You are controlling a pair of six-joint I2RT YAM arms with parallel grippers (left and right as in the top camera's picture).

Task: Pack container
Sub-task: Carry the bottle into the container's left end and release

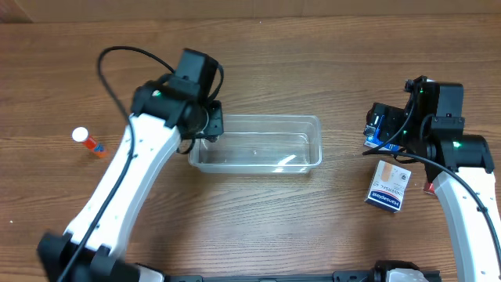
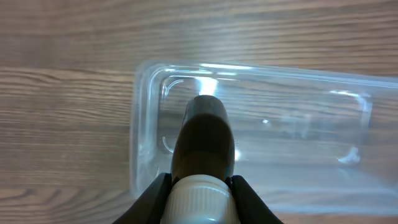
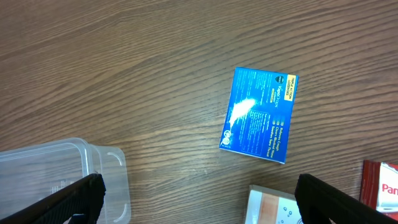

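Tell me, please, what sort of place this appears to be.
Likely a robot manipulation test bench: a wood-grain table, a clear container, and scattered small props such as a blue box and a bandage box.

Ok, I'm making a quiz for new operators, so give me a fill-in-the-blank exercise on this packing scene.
1. The left pincer is shut on a dark bottle with a ___ cap.
2. That bottle is held over the clear container, which is otherwise ___.
3. The open right pincer hovers over a ___ box.

Missing words: white; empty; blue.
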